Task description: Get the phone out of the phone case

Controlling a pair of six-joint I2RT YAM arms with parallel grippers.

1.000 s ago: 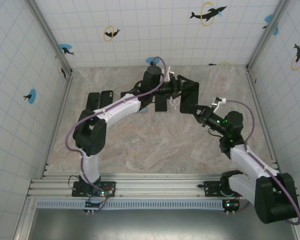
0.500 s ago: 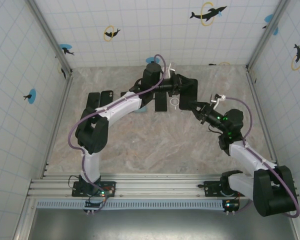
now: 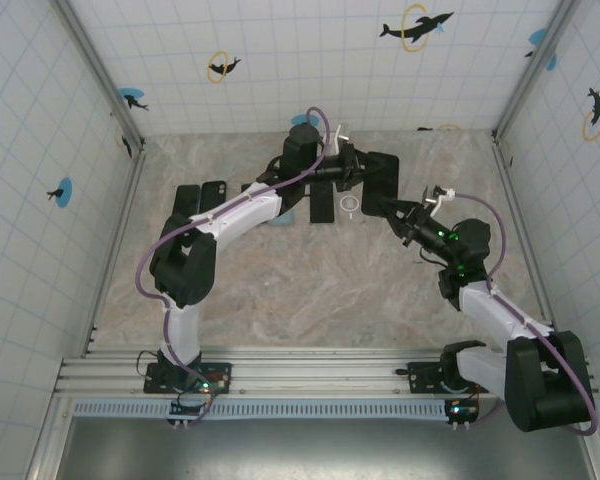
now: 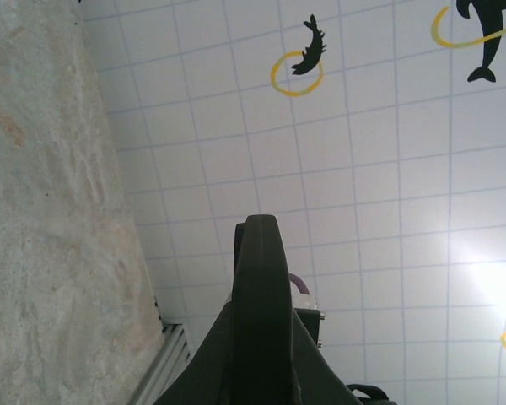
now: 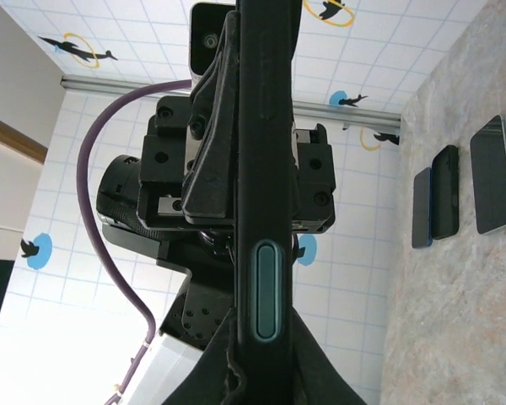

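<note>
A black phone case (image 3: 380,183) is held off the table between both arms, above the far middle. In the right wrist view it stands edge-on (image 5: 261,126), with a teal side button (image 5: 264,291). I cannot tell the phone apart from the case. My left gripper (image 3: 355,172) is shut on the case's left side, and the case's dark edge (image 4: 260,278) rises between its fingers, with the left gripper (image 4: 260,325) pinching it. My right gripper (image 3: 397,213) grips the near end, and the right gripper (image 5: 260,342) has its fingers pressed to both faces.
Several dark phones or cases lie on the marble table (image 3: 310,280): one (image 3: 322,205) under the arms, two (image 3: 202,197) at far left. A white ring (image 3: 350,203) lies beside them. The right wrist view shows them in a row (image 5: 444,192). Tiled walls enclose three sides.
My left gripper has shut onto the case. The case has shifted slightly farther back, and the right arm has followed it.
</note>
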